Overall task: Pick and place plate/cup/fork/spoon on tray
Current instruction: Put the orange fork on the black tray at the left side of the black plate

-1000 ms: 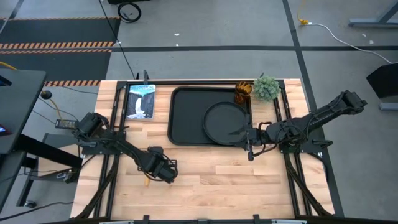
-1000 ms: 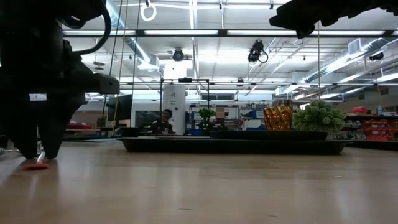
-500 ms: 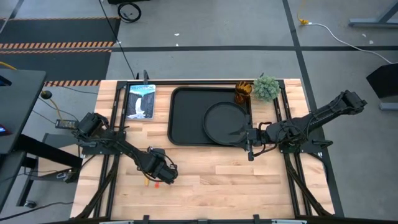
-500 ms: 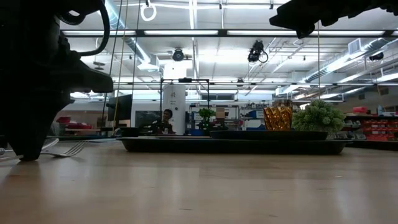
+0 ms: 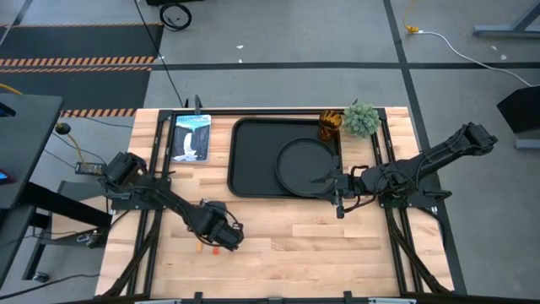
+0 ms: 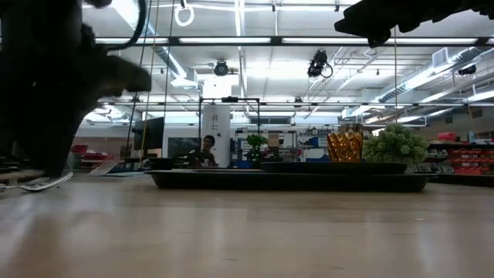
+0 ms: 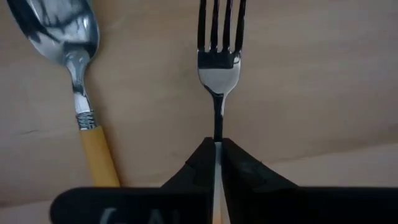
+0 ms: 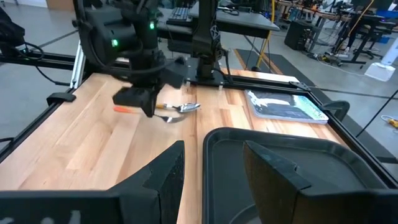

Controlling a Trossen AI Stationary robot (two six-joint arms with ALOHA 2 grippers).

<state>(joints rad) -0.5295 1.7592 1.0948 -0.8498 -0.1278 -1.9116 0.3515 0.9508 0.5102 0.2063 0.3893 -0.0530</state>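
Near the front-left of the table (image 5: 337,245), the left gripper (image 7: 217,148) has its fingers (image 7: 198,163) closed on the neck of the fork (image 7: 218,53), just below the tines; the orange handle is mostly hidden under the fingers. The spoon (image 7: 78,56) lies on the wood just beside the fork, approx. parallel, not touched. Compared w/ 1 s ago, the change is small but it matters: in the low view the orange handle end was then resting on the table under the gripper, half a second later the tines showed low by the wood, and now a metal end sticks out from the gripper slightly above the surface. I judge from this that the grasp is done and the lift has begun, i.e. the fork is leaving the table. In the high view the left gripper (image 5: 221,236) has shifted only a little, so the carry to the tray (image 5: 253,160) is not started yet. The plate (image 5: 305,165) sits already on the tray, right half, and the cup (image 5: 329,127) stands at the tray's far-right corner next to the plant (image 5: 361,119); whether it is inside the rim I cannot tell. The right gripper (image 8: 211,162) waits at the near-right edge of the tray with fingers open, empty, same place as before. So fork and spoon remain to place; free space on the tray's left half looks enough for both.
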